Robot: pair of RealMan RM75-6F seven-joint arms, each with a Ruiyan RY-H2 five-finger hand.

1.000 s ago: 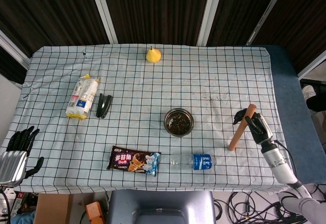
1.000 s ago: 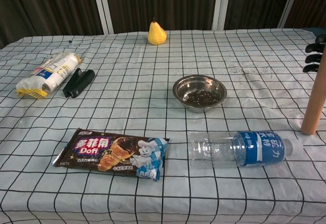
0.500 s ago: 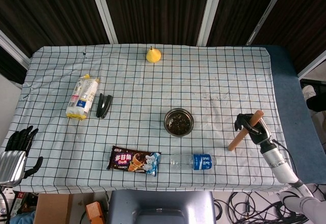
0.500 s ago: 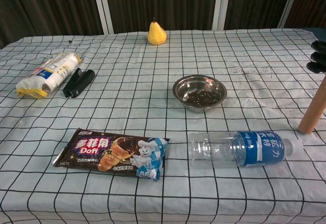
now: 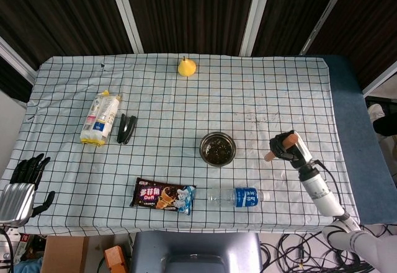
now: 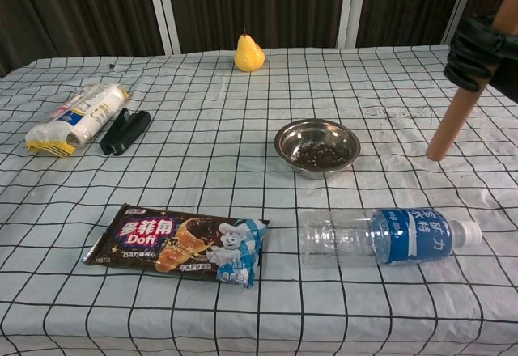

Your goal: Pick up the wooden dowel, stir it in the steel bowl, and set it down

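The wooden dowel [image 6: 450, 120] hung tilted and clear of the cloth, to the right of the steel bowl [image 6: 316, 146], clasped near its upper end by the right hand [image 6: 476, 51]. Pickup looked finished; the carry to the bowl was in hand. Next called for moving left and dipping its lower tip inside. The left hand [image 5: 23, 177] rested empty, fingers spread, at the table's [image 5: 186, 111] edge

Pear [image 5: 187, 67]; cracker pack [image 5: 99, 120] beside stapler [image 5: 126, 128]; snack packet [image 5: 162, 196]; water bottle [image 5: 234, 196]
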